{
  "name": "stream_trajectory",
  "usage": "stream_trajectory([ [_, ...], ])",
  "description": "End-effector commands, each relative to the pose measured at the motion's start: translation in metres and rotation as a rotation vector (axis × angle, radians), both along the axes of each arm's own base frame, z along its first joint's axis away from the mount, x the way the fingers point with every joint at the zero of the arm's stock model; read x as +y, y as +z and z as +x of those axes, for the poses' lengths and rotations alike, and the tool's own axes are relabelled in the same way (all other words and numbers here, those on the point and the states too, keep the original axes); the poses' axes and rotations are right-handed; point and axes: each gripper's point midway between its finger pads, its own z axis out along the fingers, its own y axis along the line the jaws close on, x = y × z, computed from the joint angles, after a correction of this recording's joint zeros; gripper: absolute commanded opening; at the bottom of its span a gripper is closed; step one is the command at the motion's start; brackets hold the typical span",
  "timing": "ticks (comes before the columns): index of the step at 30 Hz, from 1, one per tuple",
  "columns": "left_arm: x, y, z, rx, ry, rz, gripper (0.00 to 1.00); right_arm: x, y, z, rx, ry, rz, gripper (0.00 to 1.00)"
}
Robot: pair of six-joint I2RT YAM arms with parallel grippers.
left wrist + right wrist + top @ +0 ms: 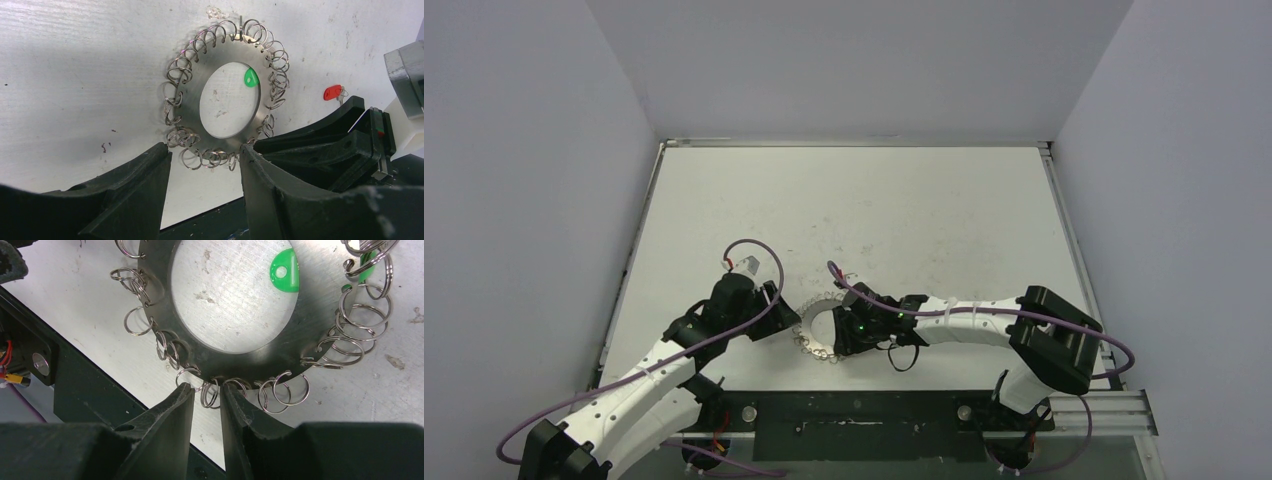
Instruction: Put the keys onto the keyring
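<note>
1. Your left pincer stands open at the keyring's edge.
2. Your right pincer straddles one rim loop, jaws narrowly apart.
3. Green key shows through its hole; red key lies just outside.

The keyring is seen in silver, one key tag in bright green, the other key tag in red, the table in white flecked with dark specks, and the left gripper and right gripper in black.
</note>
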Motion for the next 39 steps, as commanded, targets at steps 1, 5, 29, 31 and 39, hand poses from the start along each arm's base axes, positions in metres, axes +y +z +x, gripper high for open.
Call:
stream_trajectory([
  [1, -0.003, 0.013, 0.007, -0.048, -0.008, -0.019, 0.51, 0.007, 0.001, -0.002, 0.002, 0.004, 0.03, 0.27],
  [5, -0.004, 0.013, 0.007, -0.049, -0.009, -0.021, 0.51, 0.006, 0.003, -0.003, 0.0, 0.003, 0.038, 0.27],
  [29, 0.0, 0.013, 0.006, -0.06, -0.009, -0.012, 0.51, 0.013, -0.004, -0.003, 0.02, 0.005, 0.054, 0.15],
  [31, 0.0, 0.014, 0.006, -0.066, -0.011, -0.01, 0.51, 0.012, -0.001, -0.003, 0.011, 0.012, 0.048, 0.08],
  [39, -0.001, 0.034, 0.013, -0.17, -0.054, 0.0, 0.51, 0.007, 0.034, 0.008, -0.124, 0.129, 0.02, 0.0],
])
